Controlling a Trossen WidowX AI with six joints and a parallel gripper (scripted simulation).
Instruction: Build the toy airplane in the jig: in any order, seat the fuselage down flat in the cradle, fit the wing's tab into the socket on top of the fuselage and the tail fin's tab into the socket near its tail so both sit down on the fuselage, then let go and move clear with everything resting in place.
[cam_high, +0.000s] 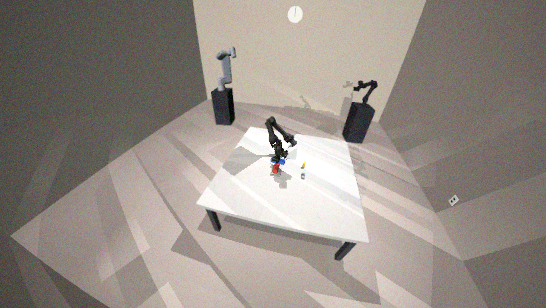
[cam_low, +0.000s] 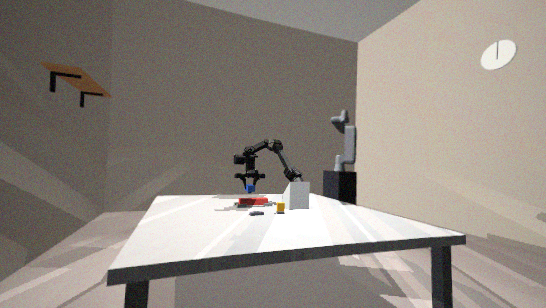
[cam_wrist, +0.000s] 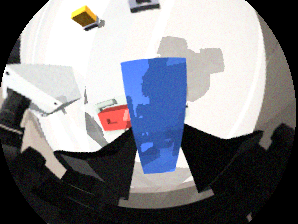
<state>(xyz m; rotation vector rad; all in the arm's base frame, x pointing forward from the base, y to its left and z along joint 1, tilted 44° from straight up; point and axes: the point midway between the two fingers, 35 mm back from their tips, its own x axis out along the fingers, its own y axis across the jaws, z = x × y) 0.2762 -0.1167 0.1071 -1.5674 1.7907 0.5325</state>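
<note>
Wing (cam_wrist: 156, 115) clamped in claw (cam_low: 249, 181), above red fuselage (cam_low: 253, 201).

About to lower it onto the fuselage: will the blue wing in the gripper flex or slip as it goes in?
Likely stiff: the blue wing stays straight in the gripper, no sag. Its smooth, tapered faces might let it slide if pressed hard onto the red fuselage. Small, so probably light.

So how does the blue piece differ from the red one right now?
The blue wing is clamped in the gripper above the table; the red fuselage lies low on it. The wing is held level between the fingers, while the fuselage lies flat. The wing is blue, the fuselage red. Both are flat-sided toy airplane parts.
</note>
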